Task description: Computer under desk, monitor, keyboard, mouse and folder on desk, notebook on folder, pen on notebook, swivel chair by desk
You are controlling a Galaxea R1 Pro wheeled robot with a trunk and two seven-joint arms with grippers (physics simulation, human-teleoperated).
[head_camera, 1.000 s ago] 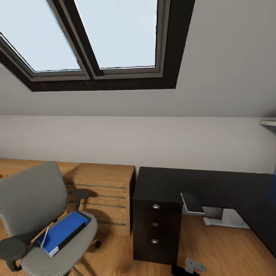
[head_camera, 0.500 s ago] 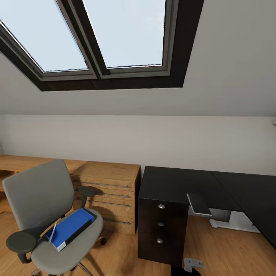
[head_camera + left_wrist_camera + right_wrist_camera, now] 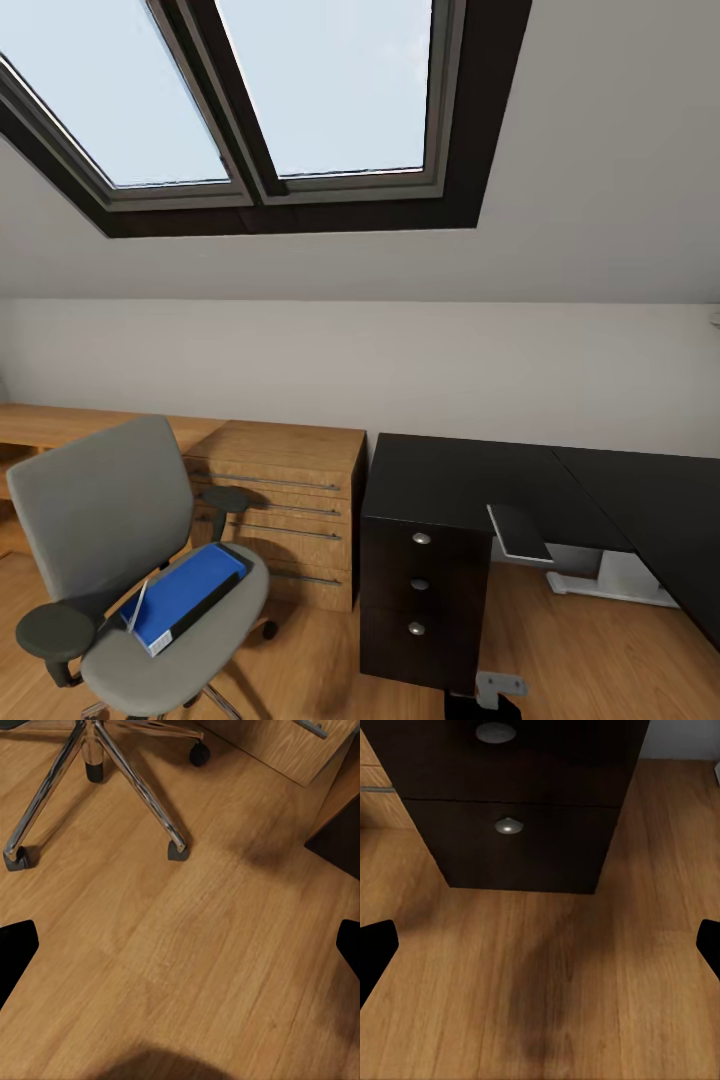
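On the swivel chair point(image 3: 140, 590) seat, at the head view's lower left, lies the folder point(image 3: 185, 597), bright blue, angled across the cushion, with a thin pale stick-like item point(image 3: 136, 607) leaning at its near end; whether that is the pen I cannot tell. Chair stands on the wooden floor point(image 3: 560, 640), in front of a light wooden low cabinet point(image 3: 285, 500). Just beside that cabinet is the desk point(image 3: 470, 480): glossy black tabletop, almost bare in the visible part, black unit with 3 round silver knobs, white leg further right. A small grey flat piece point(image 3: 520, 532) juts out over the tabletop edge.

Left wrist view: chair's metal star base with castors over floorboards. Right wrist view: 2 knobbed drawer fronts above the floor.

Left gripper point(image 3: 180, 952) jaws stand wide, nothing between. Right gripper point(image 3: 540, 952) jaws likewise wide, holding nothing.
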